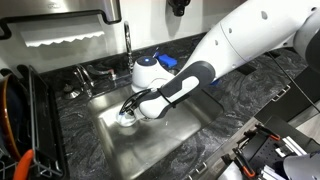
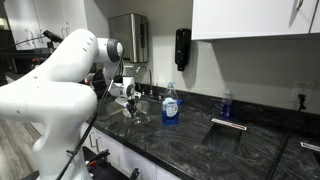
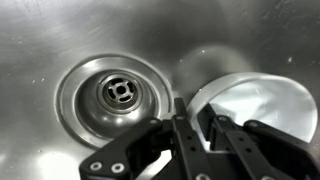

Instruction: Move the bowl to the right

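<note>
Taking the bowl (image 3: 255, 105) by its thin lip at its 9 o'clock side, with the end effector (image 3: 196, 120) straddling that rim, down in the sink (image 1: 175, 140) just at 3 o'clock of the drain strainer (image 3: 118, 93). Judging it light, stiff, glossy, probably slick, and chippable against steel. Calling for a deep bite and a low lift. Finding open basin floor toward 3 o'clock; minding the sink wall and the faucet (image 1: 128, 45).

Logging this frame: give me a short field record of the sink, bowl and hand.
setting: steel sink set in dark stone counter
bowl: white bowl, in the sink beside the drain strainer
hand: hand down in the sink, straddling the bowl's rim
grip: cannot tell if closed
nearby: blue soap bottle
</note>
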Robot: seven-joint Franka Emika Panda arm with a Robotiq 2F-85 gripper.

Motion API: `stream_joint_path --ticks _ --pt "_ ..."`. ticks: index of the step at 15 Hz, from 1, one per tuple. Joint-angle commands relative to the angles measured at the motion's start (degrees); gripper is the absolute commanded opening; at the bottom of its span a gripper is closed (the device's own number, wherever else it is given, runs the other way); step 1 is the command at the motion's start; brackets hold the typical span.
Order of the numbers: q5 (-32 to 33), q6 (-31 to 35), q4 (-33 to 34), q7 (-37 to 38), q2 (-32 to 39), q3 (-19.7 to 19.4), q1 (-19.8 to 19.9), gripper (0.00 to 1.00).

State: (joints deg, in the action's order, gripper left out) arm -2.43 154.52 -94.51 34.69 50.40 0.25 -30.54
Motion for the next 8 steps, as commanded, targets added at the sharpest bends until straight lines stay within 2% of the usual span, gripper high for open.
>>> stream_joint_path --ticks 1,8 --pt "0.8 -1.6 1.6 1.5 0.5 -1.3 -1.2 0.0" --pt "0.8 -0.4 -0.7 3.3 -1.3 -2.9 -1.8 0.02"
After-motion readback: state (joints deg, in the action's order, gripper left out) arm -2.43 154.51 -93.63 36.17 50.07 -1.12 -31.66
